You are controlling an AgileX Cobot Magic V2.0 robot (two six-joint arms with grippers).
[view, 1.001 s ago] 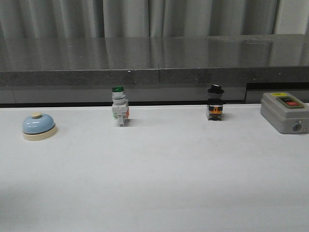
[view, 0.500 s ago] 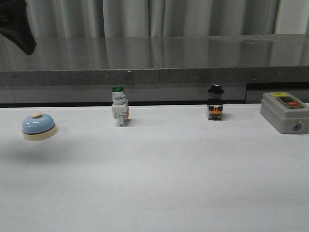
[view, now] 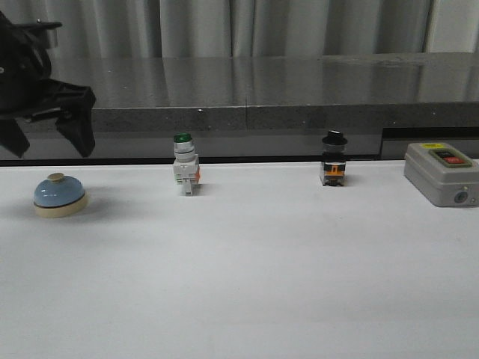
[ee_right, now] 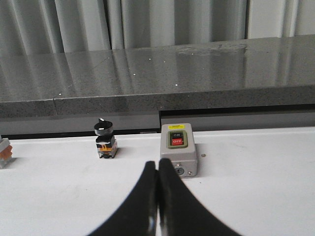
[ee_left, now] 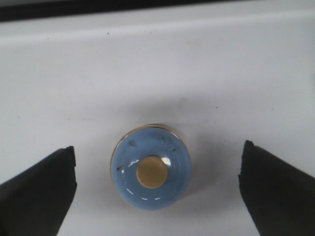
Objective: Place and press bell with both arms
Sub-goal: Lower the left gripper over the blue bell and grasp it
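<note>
The bell sits at about 9 o'clock on the table, near its left edge, well apart from the green-capped switch, the black-knobbed switch and the grey on/off box ranged along the back. It looks like a small, rigid metal piece: light enough for one arm to lift, yet glossy and domed, so fingers closing high on the blue shell would likely slide off. The cream base rim, low and straight-sided, seems the safer place to take hold; the cream button on top should be left free for pressing. The left pincer hangs above the bell with its fingers spread wide, one on each side of the dome in the wrist view, touching nothing. The right pincer is closed, tips together, empty, pointing toward the grey box. The table is white, smooth and flat, probably offering little grip against sliding; behind it runs a dark stone ledge under grey curtains.
</note>
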